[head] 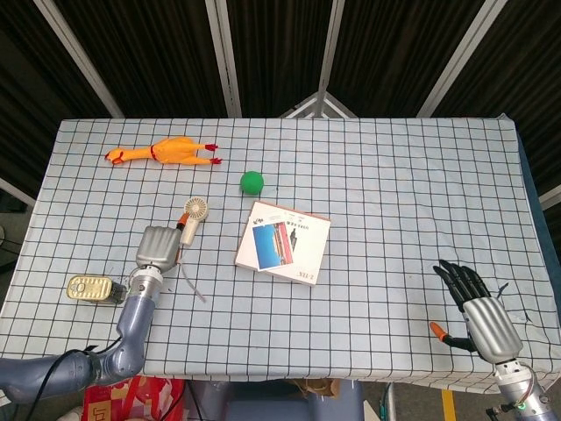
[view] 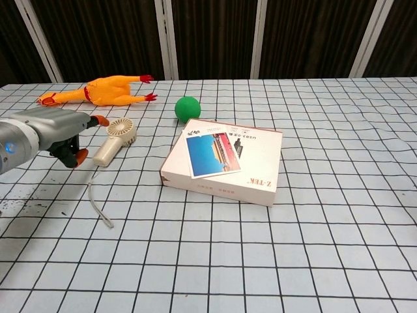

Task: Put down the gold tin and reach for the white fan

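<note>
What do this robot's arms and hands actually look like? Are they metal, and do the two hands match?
They only partly match. The left hand has a silvery-grey, boxy metal back with orange fingertips, on a smooth blue-grey arm. The right hand has the same silver back plate and an orange-tipped thumb, but its fingers are black. A dark ring with a small green spot sits at the right wrist.
</note>
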You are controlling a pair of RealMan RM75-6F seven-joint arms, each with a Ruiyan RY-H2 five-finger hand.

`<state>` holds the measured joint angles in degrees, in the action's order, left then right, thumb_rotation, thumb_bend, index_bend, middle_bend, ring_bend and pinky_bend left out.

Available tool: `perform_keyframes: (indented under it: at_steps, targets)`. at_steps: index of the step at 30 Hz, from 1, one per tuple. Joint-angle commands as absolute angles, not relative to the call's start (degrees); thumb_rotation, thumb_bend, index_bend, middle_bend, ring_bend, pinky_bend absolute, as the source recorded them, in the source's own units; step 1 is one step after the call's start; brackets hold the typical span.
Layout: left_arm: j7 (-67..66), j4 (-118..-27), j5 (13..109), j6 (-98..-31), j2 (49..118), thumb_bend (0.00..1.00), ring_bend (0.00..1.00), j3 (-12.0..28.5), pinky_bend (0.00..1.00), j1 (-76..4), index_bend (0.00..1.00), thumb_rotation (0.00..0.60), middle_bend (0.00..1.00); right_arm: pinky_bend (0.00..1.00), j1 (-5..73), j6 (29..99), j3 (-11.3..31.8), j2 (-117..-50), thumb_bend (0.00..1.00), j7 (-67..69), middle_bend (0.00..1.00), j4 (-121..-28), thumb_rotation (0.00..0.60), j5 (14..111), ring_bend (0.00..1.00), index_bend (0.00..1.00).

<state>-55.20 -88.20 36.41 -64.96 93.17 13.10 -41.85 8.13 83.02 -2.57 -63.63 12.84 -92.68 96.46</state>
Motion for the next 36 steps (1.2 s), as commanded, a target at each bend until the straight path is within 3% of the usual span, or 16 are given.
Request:
perform_keyframes:
  at_steps: [1,36]
  targets:
    - [-55.21,-87.75,36.11,-65.06,93.47,0.79,0.78,12.62,0.86,-42.12,0.05,0.6,0.95,0.06,8.14,83.01,-2.58,-63.65,0.29,12.77,0.0,-92.71,0.6,96.51,0.0,0.0]
    - [-53.6,-83.02,33.96,-64.07,96.47,0.8,0.78,8.85,0.86,-43.94,0.08,0.6,0.94,0.06,8.05,83.66,-2.43,-63.83,0.29,13.04,0.0,-92.56,0.6,96.64,0.0,0.0]
